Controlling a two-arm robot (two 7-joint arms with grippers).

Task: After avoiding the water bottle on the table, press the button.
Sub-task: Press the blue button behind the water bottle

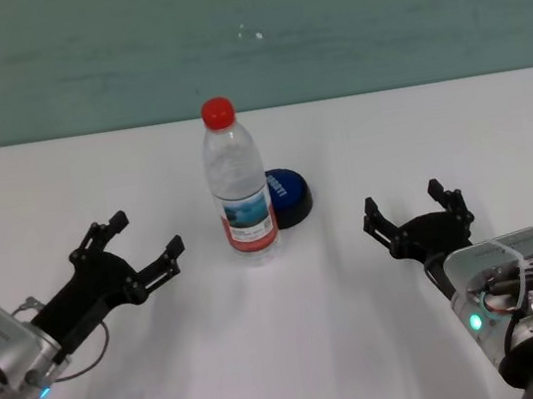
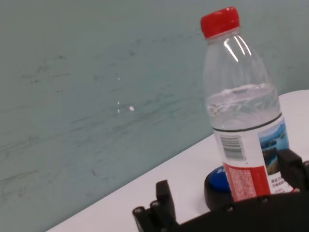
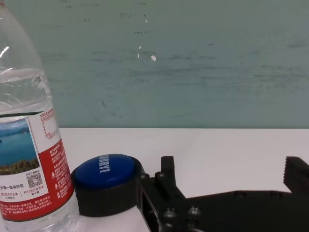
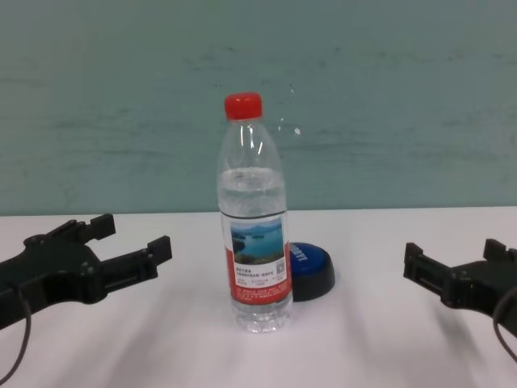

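The left gripper [image 1: 142, 240] hangs low over the counter [image 1: 300, 355] with its jaws spread wide and nothing between them, pointing toward the water bottle [image 1: 238, 179], which stands near but apart from it on its right. The right gripper [image 1: 416, 205] sits on the other side, jaws likewise wide and empty — it faces the wall to the right of the bottle and button, farther from the bottle than the left one is.

Between the two grippers the water bottle stands upright on the white counter, red screw cap [image 1: 217, 112] on top, clear water filling it to about the shoulder, a lake-photo label with a red band around its lower half. The blue button [image 1: 286, 194] lies just behind the bottle and to its right — the bottle's base overlaps it in the head view, and whether they touch cannot be told. In the right wrist view the button's dome [image 3: 107, 170] with white lettering sits on a black base, beside the bottle [image 3: 29, 145] and just beyond the jaws' tips. A teal wall [image 1: 369, 13] backs the counter.
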